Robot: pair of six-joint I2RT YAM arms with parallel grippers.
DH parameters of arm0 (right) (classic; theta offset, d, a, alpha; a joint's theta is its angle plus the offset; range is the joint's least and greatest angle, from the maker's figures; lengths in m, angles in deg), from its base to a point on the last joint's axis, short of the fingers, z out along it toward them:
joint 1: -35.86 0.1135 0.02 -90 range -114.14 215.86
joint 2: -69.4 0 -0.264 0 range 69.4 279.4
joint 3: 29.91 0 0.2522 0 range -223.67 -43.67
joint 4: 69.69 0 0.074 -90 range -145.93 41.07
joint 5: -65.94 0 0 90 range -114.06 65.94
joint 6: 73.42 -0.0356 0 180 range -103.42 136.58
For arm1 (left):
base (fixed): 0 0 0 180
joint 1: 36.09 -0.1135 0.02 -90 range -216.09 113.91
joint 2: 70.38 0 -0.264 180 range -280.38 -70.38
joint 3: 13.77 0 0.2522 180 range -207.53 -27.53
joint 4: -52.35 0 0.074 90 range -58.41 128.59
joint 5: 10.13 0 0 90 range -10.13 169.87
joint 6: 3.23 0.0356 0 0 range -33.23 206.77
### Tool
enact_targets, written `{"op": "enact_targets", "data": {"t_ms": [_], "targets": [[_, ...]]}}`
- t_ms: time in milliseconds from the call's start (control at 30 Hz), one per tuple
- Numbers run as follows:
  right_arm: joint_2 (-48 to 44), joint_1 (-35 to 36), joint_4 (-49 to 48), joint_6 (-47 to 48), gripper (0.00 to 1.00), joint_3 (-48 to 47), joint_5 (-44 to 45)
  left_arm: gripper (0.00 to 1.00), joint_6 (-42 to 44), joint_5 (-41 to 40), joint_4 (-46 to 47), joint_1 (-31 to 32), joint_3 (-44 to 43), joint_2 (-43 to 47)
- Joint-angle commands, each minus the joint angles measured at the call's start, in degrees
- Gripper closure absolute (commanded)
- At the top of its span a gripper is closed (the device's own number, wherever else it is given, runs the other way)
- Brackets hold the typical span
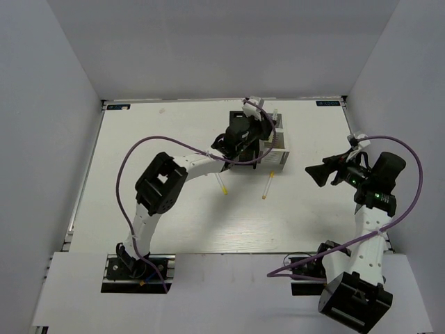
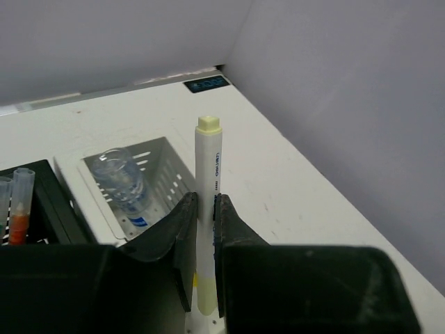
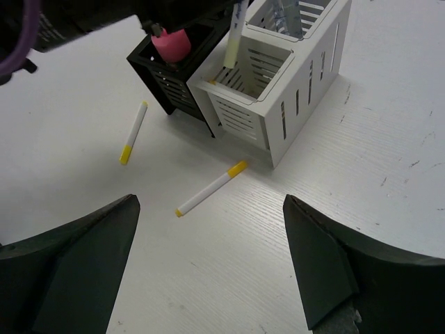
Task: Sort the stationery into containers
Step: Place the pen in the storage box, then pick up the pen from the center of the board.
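Observation:
My left gripper [image 2: 205, 205] is shut on a white-and-yellow pen [image 2: 207, 174], held upright over the white-grey organiser [image 2: 163, 167]. In the right wrist view this pen [image 3: 233, 42] has its lower end at the organiser's [image 3: 278, 97] near compartment. A clear bottle [image 2: 125, 184] stands in the far compartment. The black organiser [image 3: 174, 87] holds a pink-capped tube [image 3: 171, 45] and a red-filled clear tube [image 2: 19, 209]. Two white-and-yellow pens lie on the table, one [image 3: 208, 189] in front of the white organiser and one [image 3: 133, 132] to its left. My right gripper [image 3: 210, 202] is open and empty above the table.
In the top view the left arm [image 1: 163, 184] reaches over the organisers [image 1: 278, 149], with my left gripper [image 1: 268, 132] above them and my right gripper [image 1: 314, 174] to their right. The loose pens [image 1: 268, 188] [image 1: 222, 182] lie just in front. Grey walls enclose the table.

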Motion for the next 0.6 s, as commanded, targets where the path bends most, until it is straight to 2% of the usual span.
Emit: {"op": "enact_targets", "data": {"t_ms": [0,67,133,200,233,333,400,467,567], "targets": [[-0.68,-1.56,0.67,0.70,0.10,0.12,-3.56,1.00,2.95,-6.50,2.86,0.93,-4.91,-1.76],[-0.68,-2.00,0.93,1.92,0.10,0.21,-4.53,0.98,2.96,-6.50,2.32,0.93,-5.62,-2.39],[-0.51,-2.71,2.07,3.06,0.10,0.03,-6.20,0.84,4.18,-6.50,2.32,1.63,-5.62,-3.01],[-0.24,-3.67,4.52,7.18,0.10,-0.32,-9.35,0.65,4.71,-6.50,2.32,1.64,-5.09,-3.01],[0.11,-3.67,6.28,9.55,0.10,-0.93,-9.89,0.49,4.71,-6.50,2.32,1.64,-3.70,-2.48],[1.77,-4.38,10.24,13.18,0.10,-2.07,-12.53,0.34,5.24,-6.50,2.85,2.16,-2.55,-0.56],[3.27,-4.38,11.65,13.88,0.10,-2.51,-12.44,0.30,5.24,-5.90,2.85,2.16,-2.54,0.68],[4.49,-4.12,14.45,15.37,0.20,-3.21,-12.00,0.28,5.77,-5.28,0.83,2.68,-2.54,3.05],[4.86,-2.54,19.98,20.38,0.27,-4.44,-10.78,0.23,5.16,-2.65,-5.48,2.69,-3.16,8.40]]}}
